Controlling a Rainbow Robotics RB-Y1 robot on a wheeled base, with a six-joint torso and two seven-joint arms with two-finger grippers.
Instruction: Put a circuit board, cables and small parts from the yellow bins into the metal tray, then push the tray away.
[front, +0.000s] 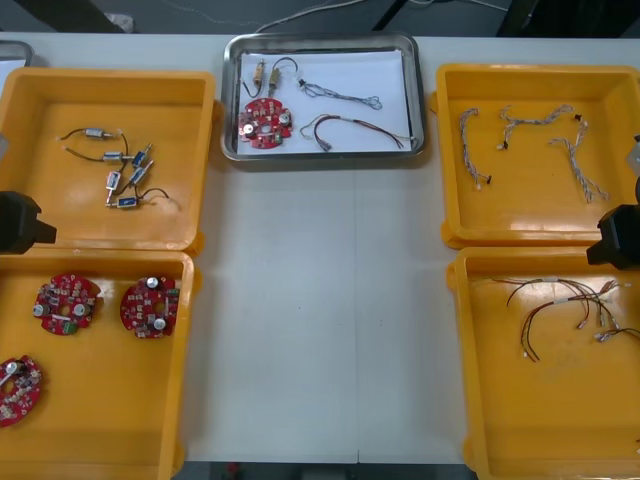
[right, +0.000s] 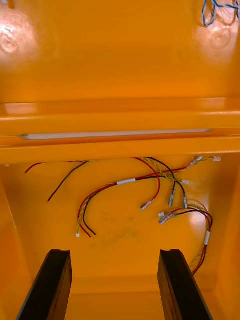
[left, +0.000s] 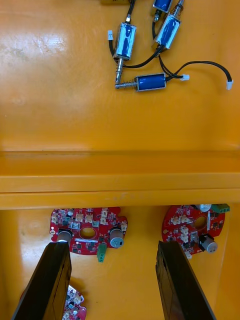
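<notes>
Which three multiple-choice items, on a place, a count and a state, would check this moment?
1. Which bin holds the blue and white cables?
A. the right far bin
B. the right near one
C. the left far one

2. How many boards lie in the left near bin?
A. one
B. three
C. five

3. How do the left gripper and the right gripper stand?
A. both open, empty
B. both shut on nothing
C. left shut on a board, right open

Key:
1 A, those cables lie in the bin at the table's right far corner.
2 B, two lie side by side and a third lies nearer, by the bin's left wall.
3 A, each one's jaws stand apart, gripping nothing.
</notes>
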